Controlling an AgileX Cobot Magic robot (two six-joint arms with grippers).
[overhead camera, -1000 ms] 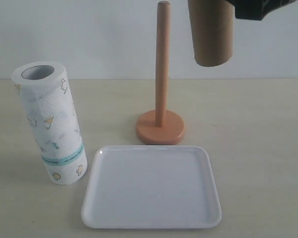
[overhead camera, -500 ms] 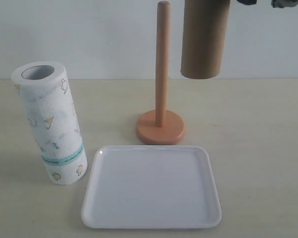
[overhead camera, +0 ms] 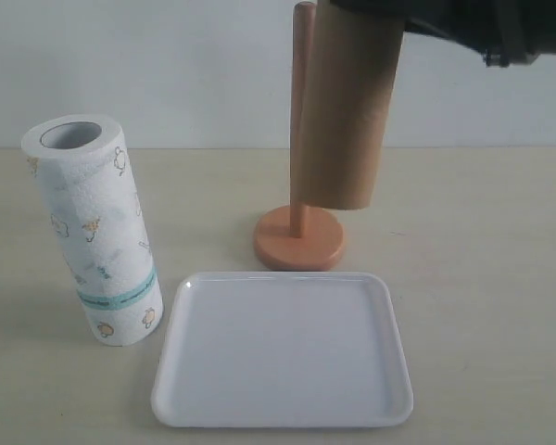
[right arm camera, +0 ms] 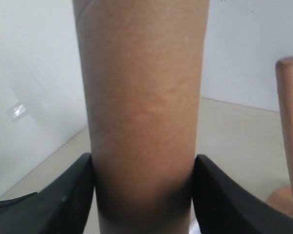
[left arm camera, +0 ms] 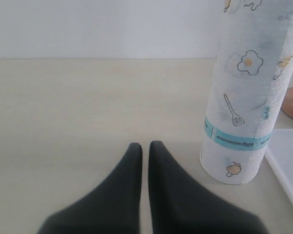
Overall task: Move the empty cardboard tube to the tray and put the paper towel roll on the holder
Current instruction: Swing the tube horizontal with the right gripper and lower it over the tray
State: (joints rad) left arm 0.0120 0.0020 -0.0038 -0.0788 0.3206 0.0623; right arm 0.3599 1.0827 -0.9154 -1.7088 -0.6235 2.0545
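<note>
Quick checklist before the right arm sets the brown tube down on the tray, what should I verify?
1. Grip: the right gripper clamps the empty cardboard tube on both sides: ok.
2. Tube clear of the holder: the right wrist view shows a gap: ok.
3. The tray is bare: ok.
4. Tube above the tray: depth unclear: cannot tell.
5. Tube hangs upright, right for standing on the tray: ok.
6. The paper towel roll and the shut left gripper are off the tray: ok.
</note>
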